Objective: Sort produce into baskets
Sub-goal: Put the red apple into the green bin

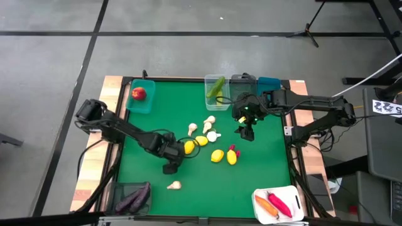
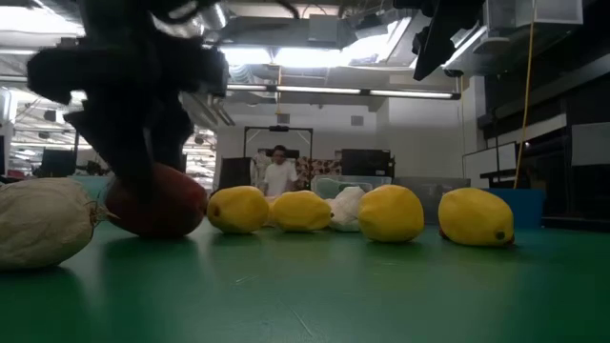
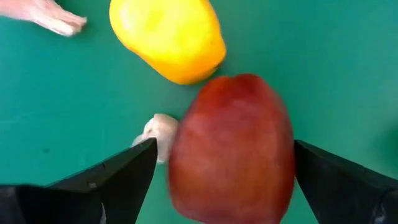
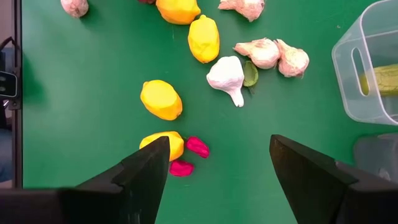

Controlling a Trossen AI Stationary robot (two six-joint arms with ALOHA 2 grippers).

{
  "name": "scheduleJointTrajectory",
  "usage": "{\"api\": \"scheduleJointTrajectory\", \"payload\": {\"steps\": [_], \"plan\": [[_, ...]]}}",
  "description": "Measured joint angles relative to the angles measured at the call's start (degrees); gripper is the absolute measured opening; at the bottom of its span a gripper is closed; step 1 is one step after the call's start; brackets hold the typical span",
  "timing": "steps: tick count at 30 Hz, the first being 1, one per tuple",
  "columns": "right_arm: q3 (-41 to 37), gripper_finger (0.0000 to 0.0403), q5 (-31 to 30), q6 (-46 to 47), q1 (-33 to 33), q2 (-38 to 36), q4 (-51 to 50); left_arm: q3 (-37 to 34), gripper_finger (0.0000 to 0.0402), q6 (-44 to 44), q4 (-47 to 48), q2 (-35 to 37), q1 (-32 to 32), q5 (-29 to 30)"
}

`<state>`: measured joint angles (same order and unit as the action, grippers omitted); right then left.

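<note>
The red mango [image 3: 231, 149] was framed lengthwise between the left gripper's [image 3: 224, 180] spread fingers on the green desk [image 1: 264, 169], beside a lemon [image 3: 168, 37]; the right gripper's [image 4: 217, 168] fingers were spread above.

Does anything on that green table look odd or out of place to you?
Nothing looks broken or spilled. The one stray is a garlic bulb, lying alone near the dark basket of eggplants, well apart from the lemons and other garlic clustered mid-table. The left gripper sits around a red mango.
</note>
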<state>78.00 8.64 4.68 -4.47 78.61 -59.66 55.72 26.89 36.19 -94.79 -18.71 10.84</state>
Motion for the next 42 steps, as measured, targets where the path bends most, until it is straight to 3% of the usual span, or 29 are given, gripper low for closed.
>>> {"api": "scheduleJointTrajectory", "payload": {"steps": [15,24,30,36,42], "plan": [[0.0,0.0278,0.0,-0.05,0.0,0.0,-0.04,-1.77,0.0272,1.62,-2.0,1.09,1.63,-0.28],[0.0,0.0278,-0.02,-0.05,0.0,0.0,-0.22,-1.63,0.0273,5.84,3.52,13.42,3.41,7.93],[-0.02,0.0278,-0.02,-0.05,0.0,0.0,-0.31,-1.57,0.0274,10.2,15.35,24.35,7.24,17.37],[-0.02,0.0278,-0.04,-0.1,0.0,0.0,-0.2,-1.57,0.0275,19.72,26.05,34.15,14.11,30.35],[-0.11,0.0278,-0.09,-0.12,0.02,0.0,-0.02,-2.04,0.0275,25.45,30.98,39.92,23.23,32.52]]}}
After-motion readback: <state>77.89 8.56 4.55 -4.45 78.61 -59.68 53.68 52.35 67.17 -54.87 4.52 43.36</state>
